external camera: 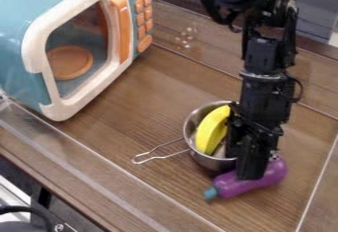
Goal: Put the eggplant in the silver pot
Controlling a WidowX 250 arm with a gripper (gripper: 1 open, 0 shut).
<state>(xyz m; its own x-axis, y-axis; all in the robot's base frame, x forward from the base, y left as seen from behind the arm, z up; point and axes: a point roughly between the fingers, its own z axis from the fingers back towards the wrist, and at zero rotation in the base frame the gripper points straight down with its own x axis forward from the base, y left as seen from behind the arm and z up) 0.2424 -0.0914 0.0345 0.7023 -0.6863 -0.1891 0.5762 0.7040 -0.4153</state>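
The claw [251,167] points steeply down and is clamped shut on the eggplant [248,183], gripping its purple body near the middle. The eggplant lies lengthwise under the claw, its green stem cap sticking out toward the front left, low over the desk [145,108]; whether it touches the wood cannot be told. Just left of the claw, touching or nearly touching the arm, stands the silver pot [208,155], with a yellow banana-shaped toy [211,132] leaning inside it. The pot's wire loop handle [156,157] runs out farther left across the desk. Well away to the upper left sits a toy microwave [79,38], its door closed.
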